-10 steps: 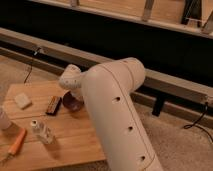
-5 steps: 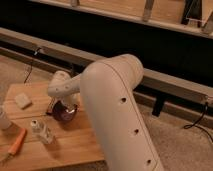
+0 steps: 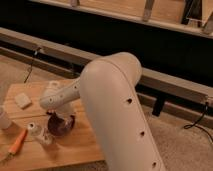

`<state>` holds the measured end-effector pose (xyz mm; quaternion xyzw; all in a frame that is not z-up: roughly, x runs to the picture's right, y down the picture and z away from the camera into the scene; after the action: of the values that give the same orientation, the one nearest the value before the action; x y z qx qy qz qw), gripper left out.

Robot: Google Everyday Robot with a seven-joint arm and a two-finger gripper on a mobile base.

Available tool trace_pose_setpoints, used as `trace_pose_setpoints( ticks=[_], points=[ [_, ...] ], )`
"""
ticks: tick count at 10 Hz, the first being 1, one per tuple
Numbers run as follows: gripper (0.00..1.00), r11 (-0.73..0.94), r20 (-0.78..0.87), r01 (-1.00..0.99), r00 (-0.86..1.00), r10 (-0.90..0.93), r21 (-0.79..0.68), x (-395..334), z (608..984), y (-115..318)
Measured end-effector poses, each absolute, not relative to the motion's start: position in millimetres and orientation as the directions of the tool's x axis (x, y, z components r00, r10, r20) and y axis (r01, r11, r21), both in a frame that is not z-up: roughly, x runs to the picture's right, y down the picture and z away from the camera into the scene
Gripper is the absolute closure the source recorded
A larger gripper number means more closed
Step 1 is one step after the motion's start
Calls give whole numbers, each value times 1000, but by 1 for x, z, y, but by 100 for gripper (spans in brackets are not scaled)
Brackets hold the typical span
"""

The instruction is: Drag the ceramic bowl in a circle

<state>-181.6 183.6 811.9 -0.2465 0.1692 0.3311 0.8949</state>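
**DESK:** What has changed on the wooden counter [image 3: 87,147]?

**PHOTOGRAPHER:** Over the last second the ceramic bowl [image 3: 64,126] has slid from mid-counter toward the near edge and slightly left. The white arm [image 3: 115,110] has swept along with it. By my reading that is an arc begun, not a circle closed.

**DESK:** And the end effector?

**PHOTOGRAPHER:** The end effector [image 3: 53,119] is down at the bowl's far right rim, closed narrow. Whether it pinches the rim or only presses on it, I cannot tell.

**DESK:** Anything in the way?

**PHOTOGRAPHER:** A small bottle [image 3: 37,132] stands just beside the bowl, on its left, and looks likeliest to be knocked. An orange tool [image 3: 18,142], a white cup [image 3: 2,120] and a pale block [image 3: 22,100] lie farther left.
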Motion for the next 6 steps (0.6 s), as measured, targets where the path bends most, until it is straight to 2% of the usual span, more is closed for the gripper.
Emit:
trace_pose_setpoints(
  ticks=[3, 6],
  points=[
    [100, 690, -479, -629, 758, 442, -359, -158, 772, 212],
    [100, 664, -531, -637, 746, 403, -391, -121, 735, 269]
  ],
)
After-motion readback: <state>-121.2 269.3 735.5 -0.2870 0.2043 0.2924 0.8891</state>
